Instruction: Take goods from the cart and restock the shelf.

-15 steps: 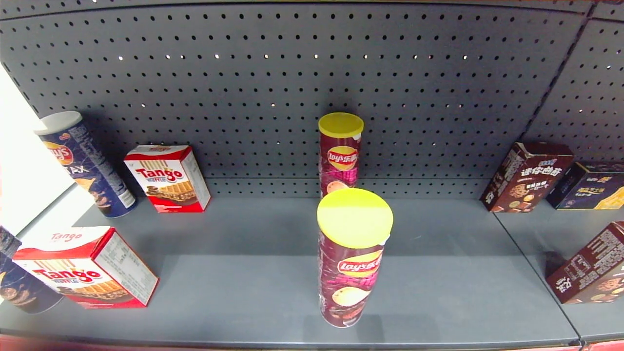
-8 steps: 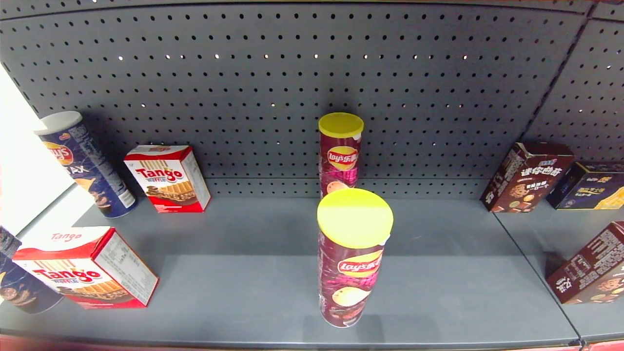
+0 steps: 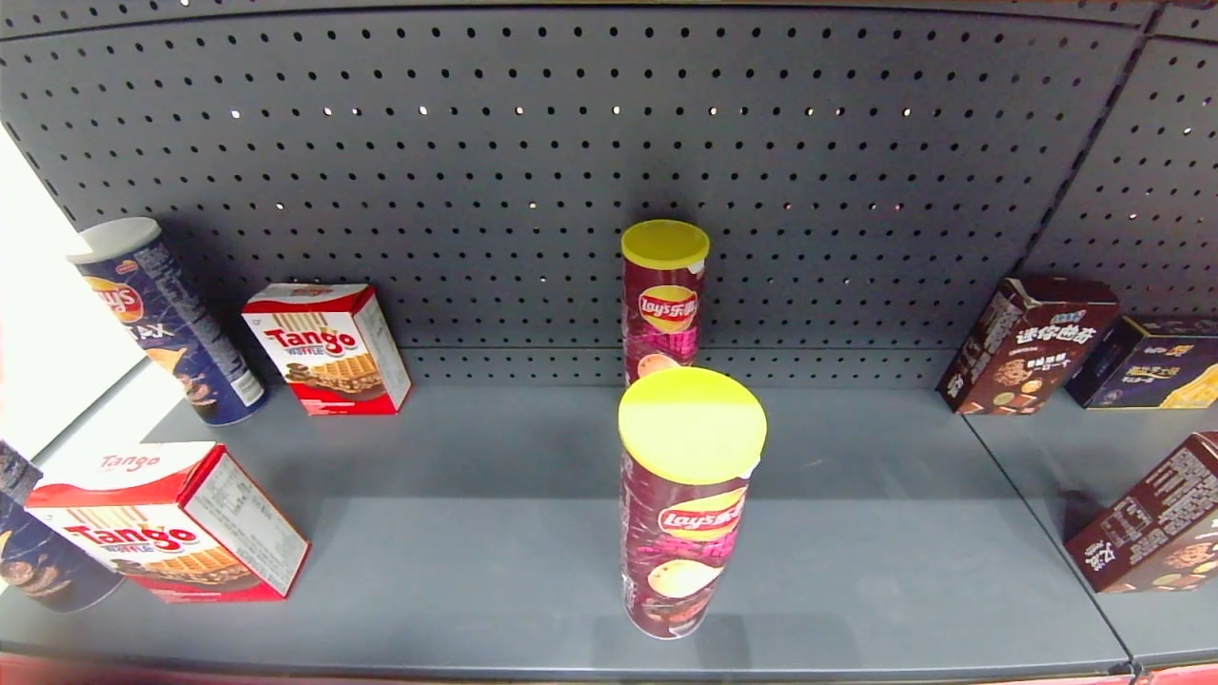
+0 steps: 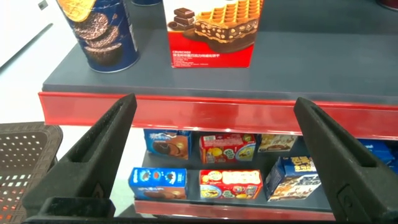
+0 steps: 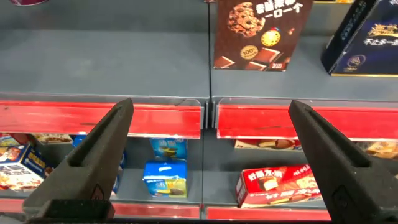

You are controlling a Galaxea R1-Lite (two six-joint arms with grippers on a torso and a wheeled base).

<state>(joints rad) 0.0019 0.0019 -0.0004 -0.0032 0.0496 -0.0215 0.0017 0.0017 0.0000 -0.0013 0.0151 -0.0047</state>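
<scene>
On the head view, I see the shelf (image 3: 476,533) partly stocked, with a near chip can (image 3: 687,514) upright in front of a far chip can (image 3: 664,295) and bare board on either side. On the left wrist view, my left gripper (image 4: 214,106) hangs spread wide and empty before the shelf's red lip, with a mesh basket (image 4: 25,149), perhaps the cart, low beside it. On the right wrist view, my right gripper (image 5: 211,106) is equally wide, holding nothing. I judge another fetch is due.

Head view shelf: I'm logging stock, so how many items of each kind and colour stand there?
Maroon chip cans: 2
Navy chip cans: 2
Red wafer boxes: 2
Brown cookie boxes: 2
Dark blue box: 1
Total: 9
</scene>
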